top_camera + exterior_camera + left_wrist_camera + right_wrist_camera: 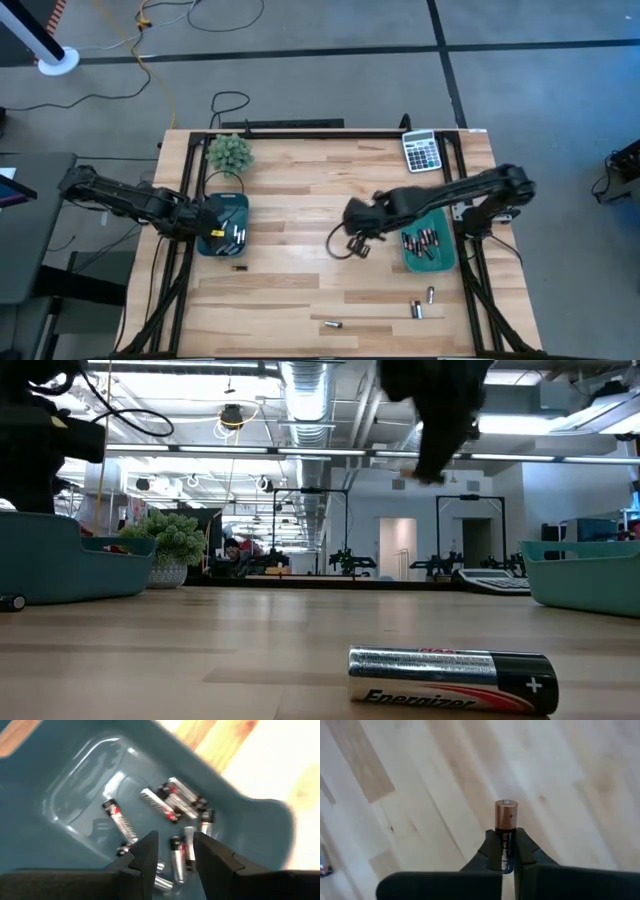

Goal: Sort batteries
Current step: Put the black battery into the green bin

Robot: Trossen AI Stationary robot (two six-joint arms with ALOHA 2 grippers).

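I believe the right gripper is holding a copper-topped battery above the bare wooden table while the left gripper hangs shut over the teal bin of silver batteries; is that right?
Nearly. The left gripper is open, not shut: the left wrist view shows a gap between its dark fingers above the teal plastic bin of silver cylindrical batteries. The rest holds: the right gripper holds a copper-topped black battery above the wooden table.

A grey calculator sits at the table's far right corner; a small green potted plant stands near the far left.
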